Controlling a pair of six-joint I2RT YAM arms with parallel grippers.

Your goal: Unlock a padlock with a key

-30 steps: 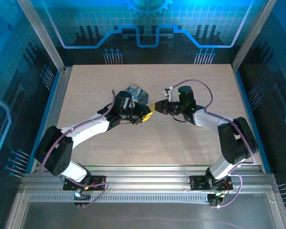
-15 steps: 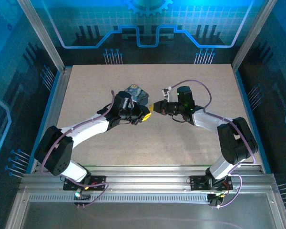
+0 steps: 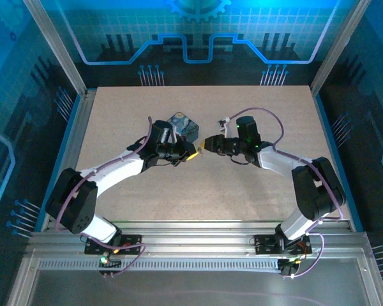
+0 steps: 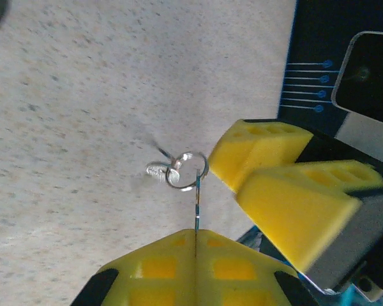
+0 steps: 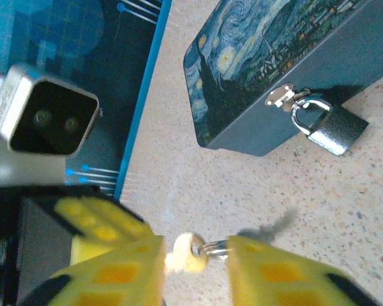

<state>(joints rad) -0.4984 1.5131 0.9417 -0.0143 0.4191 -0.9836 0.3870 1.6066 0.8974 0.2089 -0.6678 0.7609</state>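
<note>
Padlock (image 5: 332, 131) hangs on the hasp (image 5: 279, 97) of the blue box (image 5: 255, 57), mid-table (image 3: 255, 185) toward the far edge. Left gripper (image 4: 196, 239) clamped on the key (image 4: 196, 204); right gripper (image 5: 196, 266) partly open, fingertips just beside the key ring (image 4: 187, 169).

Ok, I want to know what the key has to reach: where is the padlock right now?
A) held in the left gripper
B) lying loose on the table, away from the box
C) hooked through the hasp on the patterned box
C: in the right wrist view the padlock has its shackle through the silver hasp on the side of the box.
</note>
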